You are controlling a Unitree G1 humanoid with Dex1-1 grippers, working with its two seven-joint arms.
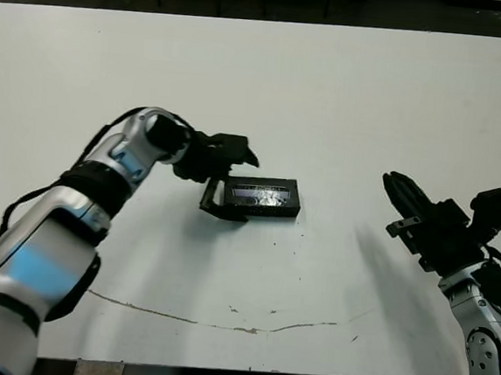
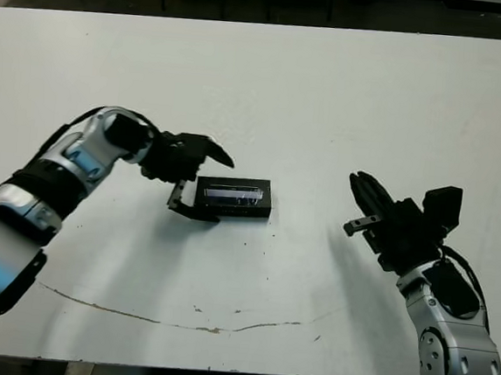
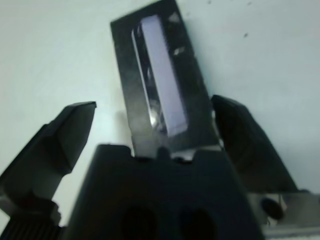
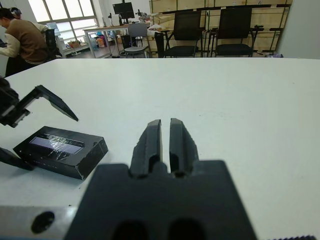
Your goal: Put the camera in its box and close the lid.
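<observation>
Head views: lid (image 1: 263,194) on box, mid-table. Left gripper (image 1: 230,173) spread wide at its left end; right gripper (image 2: 363,202) parked apart.

Left wrist: lid looks seated.

Right wrist: fingers (image 4: 162,140) pinched together, empty. Press evenly.

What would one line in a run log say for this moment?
lid: on box | left end effector: open, at box end | right end effector: shut, apart

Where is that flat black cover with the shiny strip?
The flat black windowed lid sits closed on its box mid-table, between the left gripper's open fingers.
</observation>
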